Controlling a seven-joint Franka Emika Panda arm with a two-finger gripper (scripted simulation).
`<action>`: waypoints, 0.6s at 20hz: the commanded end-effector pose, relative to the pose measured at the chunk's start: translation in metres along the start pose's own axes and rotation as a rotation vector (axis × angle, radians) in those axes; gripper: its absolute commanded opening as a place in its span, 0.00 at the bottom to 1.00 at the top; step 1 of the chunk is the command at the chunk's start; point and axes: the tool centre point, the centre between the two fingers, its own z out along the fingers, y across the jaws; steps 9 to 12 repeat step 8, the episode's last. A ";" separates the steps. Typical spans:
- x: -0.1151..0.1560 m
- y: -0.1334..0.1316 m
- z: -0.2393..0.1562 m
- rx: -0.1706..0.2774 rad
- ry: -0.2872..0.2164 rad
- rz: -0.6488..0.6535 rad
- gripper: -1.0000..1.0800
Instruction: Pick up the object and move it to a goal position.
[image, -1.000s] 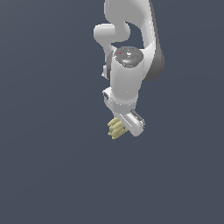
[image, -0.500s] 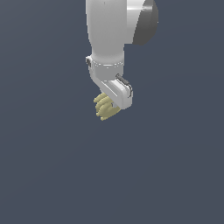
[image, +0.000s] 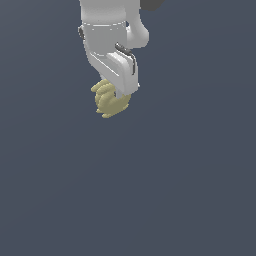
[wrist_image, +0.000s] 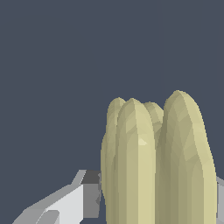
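**Listener:** What do your two cameras show at this moment?

**Operator:** I see a flat, dark grey-blue background and nothing else around. My white robot arm (image: 111, 45) comes down from the upper edge of the exterior view. At its lower end the pincer (image: 118, 96) is closed on the banana bunch (image: 109, 100), a small pale yellow cluster of stubby, ridged fingers.

**Listener:** Where exactly is the bunch?

**Operator:** It hangs directly beneath the arm, held up in the air, with its fingers sticking out past the arm toward the exterior view's left. In the wrist view the bunch (wrist_image: 157, 162) fills the area next to one grey pincer finger (wrist_image: 78, 199), which touches its side. The other finger barely shows at the frame's edge.

**Listener:** Can you see the goal?

**Operator:** No marker shows in either view, so I cannot tell how near it is.

**Listener:** How would you carry it well?

**Operator:** I judge this to be the transport step. I'd hold the squeeze firm, move smoothly without jerks, and avoid twisting the wrist, since the ridged, rounded bunch could pivot or slip between the fingers.
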 end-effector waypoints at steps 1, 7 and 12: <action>0.002 0.006 -0.012 -0.001 0.000 -0.001 0.00; 0.005 0.010 -0.022 -0.001 0.000 -0.002 0.00; 0.005 0.009 -0.022 -0.001 0.000 -0.002 0.00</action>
